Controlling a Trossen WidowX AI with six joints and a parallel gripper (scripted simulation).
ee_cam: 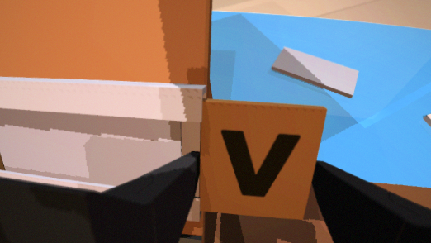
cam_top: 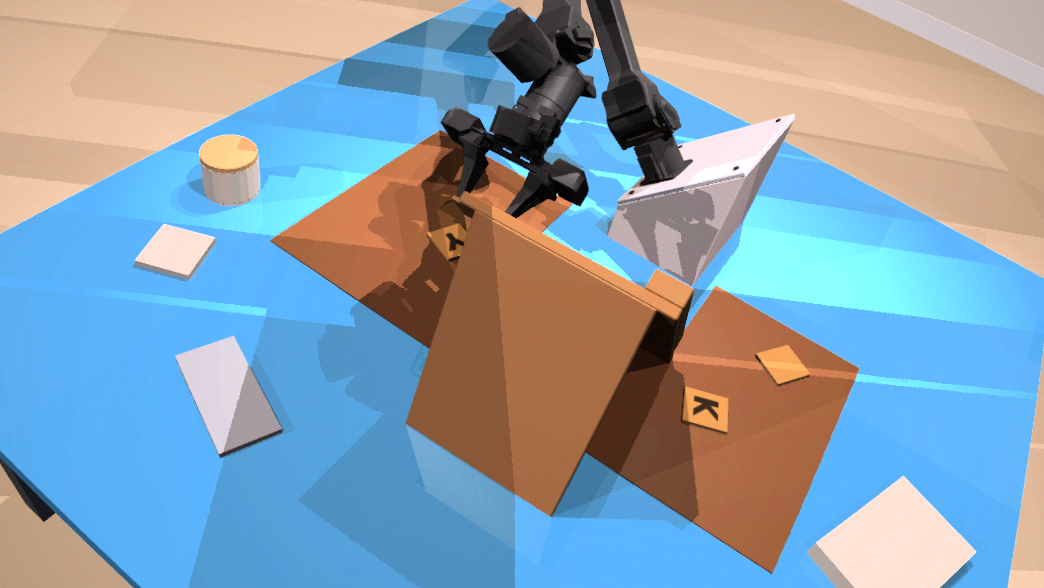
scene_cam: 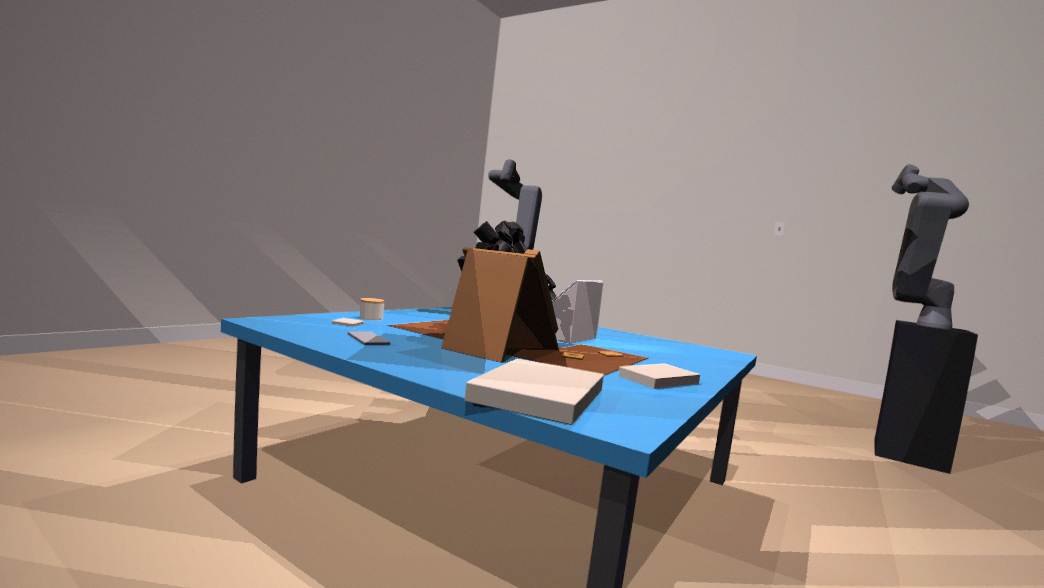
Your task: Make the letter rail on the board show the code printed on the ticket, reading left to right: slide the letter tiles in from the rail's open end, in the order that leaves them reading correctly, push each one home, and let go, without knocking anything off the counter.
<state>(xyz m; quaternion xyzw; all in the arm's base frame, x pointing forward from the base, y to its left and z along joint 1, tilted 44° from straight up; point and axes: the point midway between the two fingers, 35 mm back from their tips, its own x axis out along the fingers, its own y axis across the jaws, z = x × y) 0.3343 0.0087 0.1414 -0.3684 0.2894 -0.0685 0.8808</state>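
My gripper (cam_top: 488,204) (ee_cam: 255,164) is shut on an orange tile marked V (ee_cam: 256,117), upright in the wrist view. It holds the tile right at the end of the white rail (ee_cam: 103,97); whether they touch I cannot tell. The rail stretch in the wrist view shows no tile. The rail is on the sloping orange board (cam_top: 511,350) (scene_cam: 482,306) (ee_cam: 103,37), whose back faces the top and exterior views. A Y tile (cam_top: 442,244) lies partly hidden behind the board. A K tile (cam_top: 705,420) (scene_cam: 573,355) and a tile without a visible letter (cam_top: 781,365) (scene_cam: 610,353) lie together. The ticket's code is not visible.
A white wedge (cam_top: 686,226) (scene_cam: 586,314) stands beside the board. A lidded canister (cam_top: 230,182) (scene_cam: 371,311), a small pale slab (cam_top: 175,250) (scene_cam: 347,321), a grey slab (cam_top: 227,394) (scene_cam: 368,338) (ee_cam: 318,74) and pale blocks (cam_top: 891,540) (scene_cam: 533,383) lie around it. Brown mats (cam_top: 328,241) (cam_top: 767,496) flank the board.
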